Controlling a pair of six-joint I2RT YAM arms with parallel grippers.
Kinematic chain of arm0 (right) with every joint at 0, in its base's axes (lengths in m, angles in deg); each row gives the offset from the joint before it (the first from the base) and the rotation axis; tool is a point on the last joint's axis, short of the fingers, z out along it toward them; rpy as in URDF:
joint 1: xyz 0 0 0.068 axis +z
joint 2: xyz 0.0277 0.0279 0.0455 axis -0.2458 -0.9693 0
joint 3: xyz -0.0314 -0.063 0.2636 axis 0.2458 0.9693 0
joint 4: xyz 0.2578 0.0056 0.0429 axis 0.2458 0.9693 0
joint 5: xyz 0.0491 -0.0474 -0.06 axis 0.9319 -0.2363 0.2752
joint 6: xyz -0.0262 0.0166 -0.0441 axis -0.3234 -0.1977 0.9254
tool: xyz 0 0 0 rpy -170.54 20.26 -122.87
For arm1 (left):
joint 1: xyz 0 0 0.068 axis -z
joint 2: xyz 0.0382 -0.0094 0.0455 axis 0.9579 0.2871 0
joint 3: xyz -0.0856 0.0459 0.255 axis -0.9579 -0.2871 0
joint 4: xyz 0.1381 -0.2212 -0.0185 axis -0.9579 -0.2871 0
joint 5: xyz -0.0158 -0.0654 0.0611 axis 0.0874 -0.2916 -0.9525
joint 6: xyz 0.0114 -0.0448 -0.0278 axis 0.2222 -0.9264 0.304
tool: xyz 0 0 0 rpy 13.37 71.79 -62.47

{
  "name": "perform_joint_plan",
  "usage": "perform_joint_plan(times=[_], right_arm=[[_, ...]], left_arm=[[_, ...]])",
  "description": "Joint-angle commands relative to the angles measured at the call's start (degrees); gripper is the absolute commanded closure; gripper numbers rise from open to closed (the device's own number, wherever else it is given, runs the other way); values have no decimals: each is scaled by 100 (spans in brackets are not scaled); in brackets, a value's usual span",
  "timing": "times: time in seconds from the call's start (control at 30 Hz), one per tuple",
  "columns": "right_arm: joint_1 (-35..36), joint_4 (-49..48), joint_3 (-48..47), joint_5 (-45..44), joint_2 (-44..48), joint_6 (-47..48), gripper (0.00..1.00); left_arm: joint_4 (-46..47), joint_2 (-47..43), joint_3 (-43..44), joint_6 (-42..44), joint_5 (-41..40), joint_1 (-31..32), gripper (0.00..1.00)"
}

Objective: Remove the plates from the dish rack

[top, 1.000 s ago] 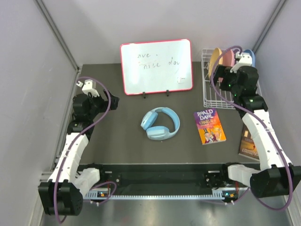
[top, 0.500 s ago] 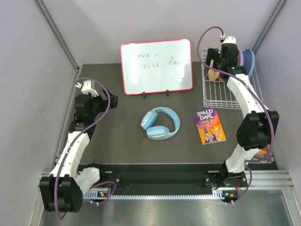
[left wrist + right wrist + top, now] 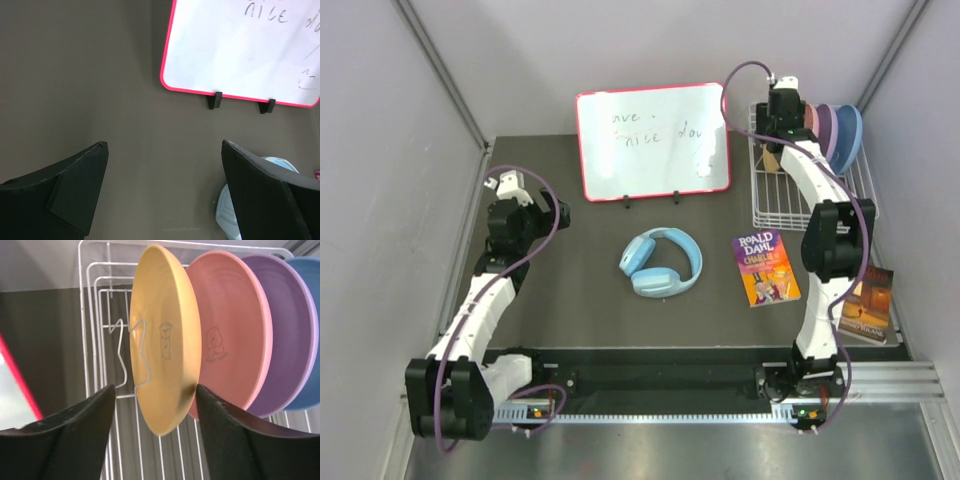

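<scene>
Several plates stand on edge in the white wire dish rack (image 3: 83,315): tan-orange (image 3: 165,340), pink (image 3: 235,335), lavender (image 3: 290,330) and light blue (image 3: 312,315). My right gripper (image 3: 155,387) straddles the lower edge of the tan-orange plate. Its right finger touches the plate's face and its left finger stands a little apart, so the jaws are still open. From above, the right gripper (image 3: 778,135) sits at the rack's (image 3: 790,215) far left end. My left gripper (image 3: 165,144) hangs wide open over bare table, holding nothing.
A red-framed whiteboard (image 3: 653,140) stands on two feet at the back centre. Light blue headphones (image 3: 660,262) lie mid-table, with a Roald Dahl book (image 3: 766,268) to their right. Another book (image 3: 865,300) lies by the right wall.
The right arm has stretched out and brought its gripper down at the rack's left end. Its jaws have narrowed around the tan-orange plate. The left arm has barely moved.
</scene>
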Motion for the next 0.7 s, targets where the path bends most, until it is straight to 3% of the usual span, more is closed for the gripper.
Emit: perform_joint_plan(times=[0.0, 0.13, 0.27, 0.43, 0.5, 0.67], right_arm=[[101, -378, -604, -294, -350, 321, 43], [321, -808, -447, -722, -351, 794, 72], [628, -1099, -428, -1163, -430, 1234, 75], [778, -1125, -631, -1707, -702, 1498, 98], [813, -1169, -596, -1884, -746, 1551, 100], [962, -2441, 45, -2815, -404, 2078, 100]], left_arm=[[348, 101, -42, 178, -363, 22, 1], [339, 224, -33, 266, -425, 31, 1], [339, 215, -94, 310, -416, 31, 1], [313, 171, -200, 424, -416, 31, 1], [321, 171, -209, 424, -425, 31, 1], [313, 233, -191, 424, -627, 40, 1]])
